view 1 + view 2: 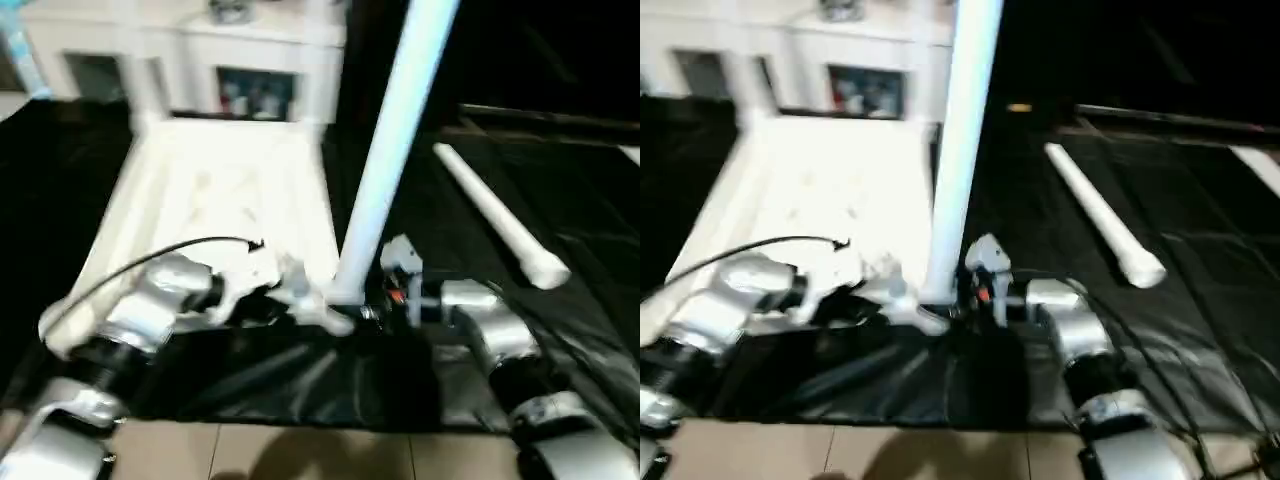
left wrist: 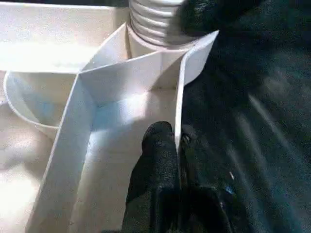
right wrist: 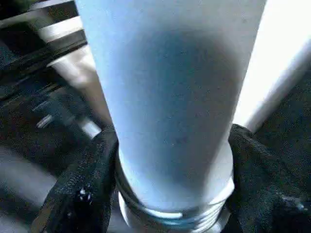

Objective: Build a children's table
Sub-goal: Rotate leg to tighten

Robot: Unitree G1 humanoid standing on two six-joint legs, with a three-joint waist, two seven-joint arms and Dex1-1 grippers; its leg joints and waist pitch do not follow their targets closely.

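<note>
At the near corner socket (image 2: 160, 63), the right hand (image 3: 165, 160) grips the upright leg (image 1: 395, 140), apparently to seat it. The left hand (image 2: 167, 160) is pinched on the tabletop (image 1: 220, 190) rib, steadying it.

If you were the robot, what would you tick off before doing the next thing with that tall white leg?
1. Right hand holds the upright leg: ok, a black finger on each side near its threaded end.
2. Left hand steadies the table top: ok, fingers pinched shut on a rib by the corner socket.
3. Leg's threaded end sits in that socket: ok.
4. Leg screwed fully home: cannot tell.
5. Leg straight: not ok, it leans slightly.
6. Spare leg lies clear on the black sheet: ok.
</note>
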